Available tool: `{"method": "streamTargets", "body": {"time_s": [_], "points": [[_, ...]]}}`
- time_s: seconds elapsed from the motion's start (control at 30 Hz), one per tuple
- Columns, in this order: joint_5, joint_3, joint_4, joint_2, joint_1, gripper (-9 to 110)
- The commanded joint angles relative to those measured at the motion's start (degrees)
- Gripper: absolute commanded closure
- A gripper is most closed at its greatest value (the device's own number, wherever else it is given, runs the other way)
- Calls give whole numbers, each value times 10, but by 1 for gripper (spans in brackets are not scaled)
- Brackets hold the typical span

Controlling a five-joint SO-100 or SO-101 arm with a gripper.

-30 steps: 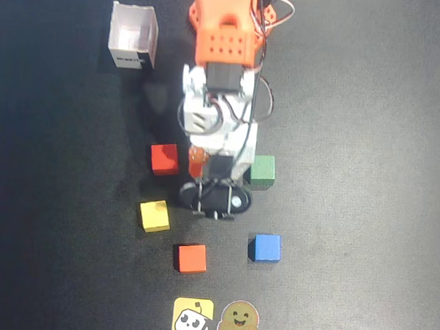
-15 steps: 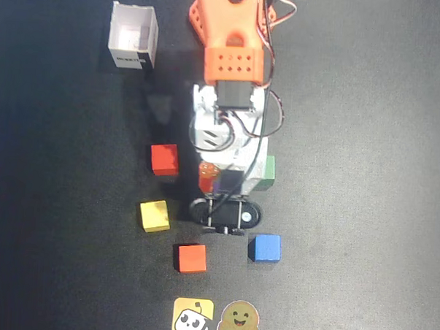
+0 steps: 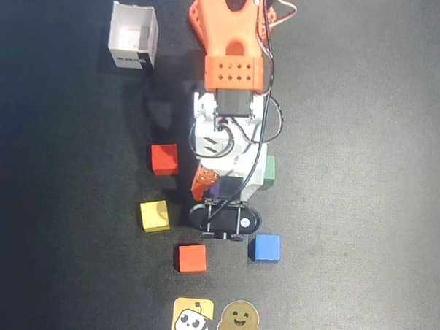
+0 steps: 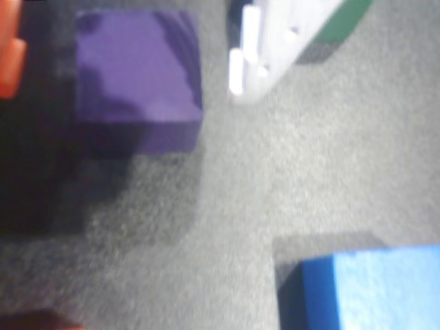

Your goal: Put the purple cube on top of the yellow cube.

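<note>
Dark mat (image 3: 367, 142), overhead view. Arm (image 3: 231, 70): orange and white, enters from 12 o'clock and reaches toward centre.

Gripper (image 3: 220, 185): lowered at mat centre, mostly hidden under the wrist housing overhead. In the wrist view, the orange finger (image 4: 10, 58) sits at the left edge and the white finger (image 4: 275, 41) at upper centre, spread apart with the purple cube (image 4: 137, 79) between them. The white finger stands clear of the cube; contact on the orange side cannot be told. Nothing gripped.

Purple cube: overhead, only a sliver (image 3: 214, 188) shows beside the orange finger, under the wrist. It rests on the mat.

Yellow cube (image 3: 154, 215): at 8 o'clock from the gripper, apart from it, nothing on top.

Other items, from the gripper:
- Red cube (image 3: 164, 159), 10 o'clock.
- Green cube (image 3: 269, 171), 3 o'clock, partly covered by the arm.
- Blue cube (image 3: 264, 248), 5 o'clock; also at the wrist view's lower right (image 4: 364, 289).
- Orange cube (image 3: 191, 258), 7 o'clock.
- White open box (image 3: 133, 37), 11 o'clock, far corner.
- Two stickers (image 3: 217, 319), 6 o'clock, mat edge.
</note>
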Motion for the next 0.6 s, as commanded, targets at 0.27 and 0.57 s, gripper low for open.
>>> {"method": "streamTargets", "body": {"time_s": [0.27,0.57], "points": [[2,20,-26,-8,-1,78],[-38,40,-33,-13,-3,78]]}}
